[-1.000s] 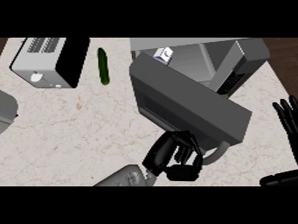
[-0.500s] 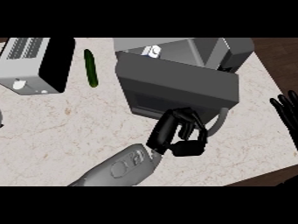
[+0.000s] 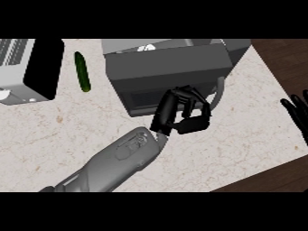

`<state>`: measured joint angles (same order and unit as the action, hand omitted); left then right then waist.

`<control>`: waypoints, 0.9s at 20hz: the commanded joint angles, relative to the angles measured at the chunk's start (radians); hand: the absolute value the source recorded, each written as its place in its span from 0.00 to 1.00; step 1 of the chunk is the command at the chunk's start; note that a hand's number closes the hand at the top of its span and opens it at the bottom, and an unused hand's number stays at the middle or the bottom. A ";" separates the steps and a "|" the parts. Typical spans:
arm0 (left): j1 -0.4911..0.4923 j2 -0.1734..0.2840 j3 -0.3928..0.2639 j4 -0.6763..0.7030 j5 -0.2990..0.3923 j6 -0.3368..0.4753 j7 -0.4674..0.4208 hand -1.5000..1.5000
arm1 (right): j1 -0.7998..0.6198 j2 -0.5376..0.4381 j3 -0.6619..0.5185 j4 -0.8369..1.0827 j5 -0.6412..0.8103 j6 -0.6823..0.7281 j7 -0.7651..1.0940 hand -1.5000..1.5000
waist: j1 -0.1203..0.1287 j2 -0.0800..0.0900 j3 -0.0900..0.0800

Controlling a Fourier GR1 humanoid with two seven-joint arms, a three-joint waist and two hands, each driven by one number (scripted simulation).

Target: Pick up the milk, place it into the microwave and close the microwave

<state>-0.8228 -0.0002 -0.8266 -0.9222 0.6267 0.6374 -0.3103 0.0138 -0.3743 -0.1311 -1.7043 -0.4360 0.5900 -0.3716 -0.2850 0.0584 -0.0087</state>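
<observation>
The grey microwave (image 3: 176,58) stands at the back middle of the counter. Its door (image 3: 166,79) is swung almost shut. Over the door's top edge a small white bit of the milk (image 3: 146,47) shows inside. My left hand (image 3: 179,113) reaches in from the lower left. Its curled fingers rest against the door's front, beside the curved grey handle (image 3: 217,92), and hold nothing. My right hand (image 3: 306,119) rests open at the right edge, fingers up, apart from everything.
A silver toaster (image 3: 16,67) stands at the back left with a green cucumber (image 3: 83,72) lying between it and the microwave. The marble counter (image 3: 63,131) ends in a slanted edge at the right, with dark wood floor (image 3: 289,63) beyond it.
The microwave door has swung from wide open to nearly shut, with my left hand moving up against it. My right hand stays at the right edge.
</observation>
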 commanded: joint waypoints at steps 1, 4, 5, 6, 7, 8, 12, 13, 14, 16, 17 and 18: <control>-0.051 0.000 0.076 0.020 0.076 0.003 -0.056 1.00 | -0.011 -0.023 -0.002 -0.018 -0.033 0.016 0.030 0.00 | -0.016 0.011 -0.002; -0.077 0.000 0.098 0.061 0.106 0.001 -0.079 1.00 | -0.019 -0.036 -0.012 -0.026 -0.062 0.014 0.050 0.00 | -0.033 0.016 0.000; -0.094 0.000 0.105 0.071 0.115 0.002 -0.084 1.00 | -0.029 -0.030 -0.010 -0.020 -0.063 0.009 0.049 0.00 | -0.033 0.021 0.001; -0.095 0.000 0.114 0.086 0.126 -0.016 -0.099 1.00 | -0.023 -0.028 -0.002 -0.030 -0.072 0.016 0.055 0.00 | -0.037 0.023 0.001; -0.113 0.000 0.127 0.097 0.139 -0.009 -0.102 1.00 | -0.026 -0.041 -0.013 -0.035 -0.072 0.014 0.059 0.00 | -0.039 0.018 0.001; -0.108 0.000 0.120 0.106 0.144 -0.017 -0.105 1.00 | -0.045 -0.053 -0.014 -0.044 -0.081 0.014 0.073 0.00 | -0.043 0.025 -0.001; -0.112 0.000 0.115 0.114 0.170 -0.019 -0.150 1.00 | -0.061 -0.062 -0.013 -0.062 -0.104 0.013 0.092 0.00 | -0.045 0.023 0.000; -0.114 0.000 0.120 0.128 0.177 -0.028 -0.154 1.00 | -0.053 -0.069 -0.025 -0.054 -0.111 0.016 0.091 0.00 | -0.046 0.025 0.002; -0.120 0.000 0.125 0.129 0.189 -0.023 -0.155 1.00 | -0.058 -0.070 -0.022 -0.058 -0.118 0.015 0.097 0.00 | -0.048 0.025 0.002; -0.114 0.000 0.124 0.136 0.203 -0.024 -0.174 1.00 | -0.053 -0.075 -0.022 -0.067 -0.129 0.016 0.107 0.00 | -0.057 0.025 0.002; -0.114 0.000 0.117 0.135 0.204 -0.027 -0.186 1.00 | -0.070 -0.082 -0.027 -0.064 -0.138 0.013 0.114 0.00 | -0.056 0.032 0.001; -0.113 0.000 0.127 0.140 0.214 -0.033 -0.193 1.00 | -0.066 -0.083 -0.031 -0.077 -0.155 0.017 0.113 0.00 | -0.057 0.025 0.002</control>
<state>-0.8770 -0.0005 -0.7513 -0.8500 0.8123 0.6208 -0.4856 -0.0433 -0.4455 -0.1546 -1.7656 -0.5598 0.6050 -0.2731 -0.3322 0.0765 -0.0062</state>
